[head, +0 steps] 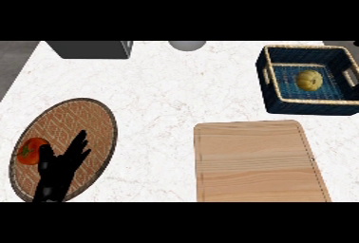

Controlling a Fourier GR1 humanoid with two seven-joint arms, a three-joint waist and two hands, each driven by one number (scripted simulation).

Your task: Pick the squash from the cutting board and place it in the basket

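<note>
**A:** so where's the squash [309,79] at? only one hand [57,172] is seen, the left one, low at the left edge; fingers are held straight and spread, nothing is gripped.

**B:** yep; the squash is sat inside the dark basket [269,81], well apart from those fingers, far off to their right and further up the counter [161,90]. The wooden cutting board [258,161] is laid bare to the right of the fingers; a tomato [32,151] is parked just beside them on the left, on a round woven mat [80,123]; the right hand isn't seen at all.
</note>
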